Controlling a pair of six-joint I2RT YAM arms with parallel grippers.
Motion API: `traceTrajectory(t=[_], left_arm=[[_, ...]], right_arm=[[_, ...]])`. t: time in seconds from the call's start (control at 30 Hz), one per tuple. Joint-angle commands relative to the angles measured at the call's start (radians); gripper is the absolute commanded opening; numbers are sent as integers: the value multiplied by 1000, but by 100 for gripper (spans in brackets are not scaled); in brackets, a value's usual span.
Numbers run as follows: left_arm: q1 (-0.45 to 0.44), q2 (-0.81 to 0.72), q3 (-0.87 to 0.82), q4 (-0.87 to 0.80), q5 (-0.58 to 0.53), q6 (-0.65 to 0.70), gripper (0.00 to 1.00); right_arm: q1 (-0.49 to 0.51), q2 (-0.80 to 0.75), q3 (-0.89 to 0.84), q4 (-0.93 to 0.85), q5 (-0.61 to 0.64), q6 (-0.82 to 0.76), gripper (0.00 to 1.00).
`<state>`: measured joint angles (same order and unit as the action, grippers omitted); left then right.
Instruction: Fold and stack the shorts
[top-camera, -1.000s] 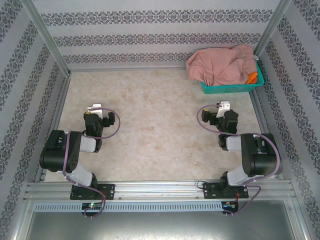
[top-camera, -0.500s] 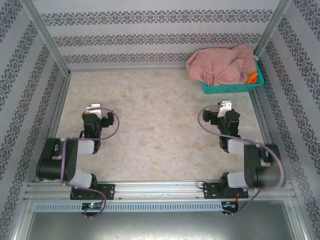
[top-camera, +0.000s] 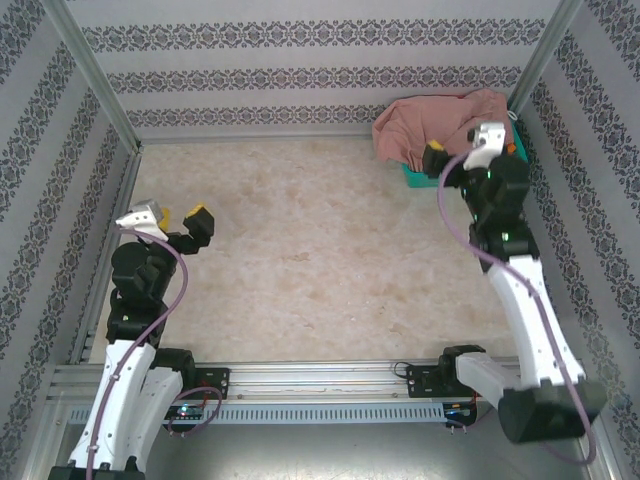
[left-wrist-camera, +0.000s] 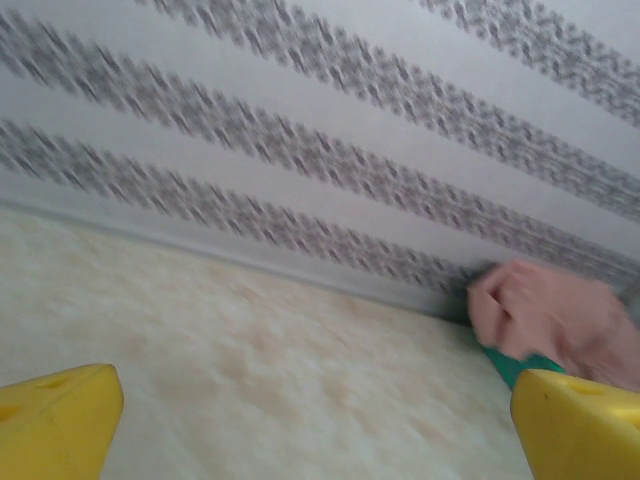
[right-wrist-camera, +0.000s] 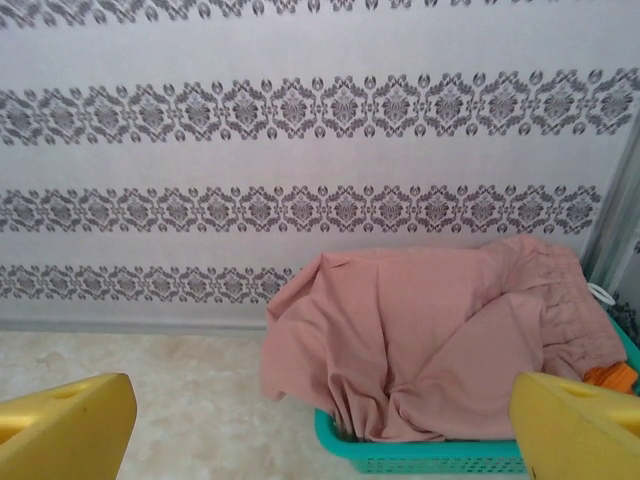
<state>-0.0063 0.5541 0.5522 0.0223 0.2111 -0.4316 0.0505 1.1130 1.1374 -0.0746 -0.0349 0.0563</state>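
Jaws of the right gripper (right-wrist-camera: 320, 440) and left gripper (left-wrist-camera: 320, 425) are spread wide, with nothing grasped. Dusty pink soft cloth shorts (right-wrist-camera: 430, 340) are heaped in a teal plastic mesh basket (right-wrist-camera: 400, 452) at the pale marbled counter's (top-camera: 300, 260) far right corner, ahead of the right gripper. One raised fold should be pinched, the basket rim avoided.

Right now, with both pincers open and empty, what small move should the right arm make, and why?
Probably ease the right pincer forward and down onto the pink shorts heaped over the teal basket: its jaws stand open and empty, facing that heap just ahead.
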Motion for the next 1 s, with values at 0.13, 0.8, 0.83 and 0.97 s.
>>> traceTrajectory(t=[0.13, 0.8, 0.83, 0.97], left_arm=[[-3, 14, -26, -184, 314, -270, 92], [-17, 197, -121, -49, 382, -341, 82], [-17, 202, -121, -45, 381, -342, 82], [-16, 214, -113, -41, 381, -342, 82]], right_arm=[[-6, 468, 399, -359, 35, 4, 94], [-9, 1117, 963, -500, -39, 87, 40], [-10, 1123, 971, -501, -37, 89, 32], [-13, 1123, 983, -489, -41, 88, 7]])
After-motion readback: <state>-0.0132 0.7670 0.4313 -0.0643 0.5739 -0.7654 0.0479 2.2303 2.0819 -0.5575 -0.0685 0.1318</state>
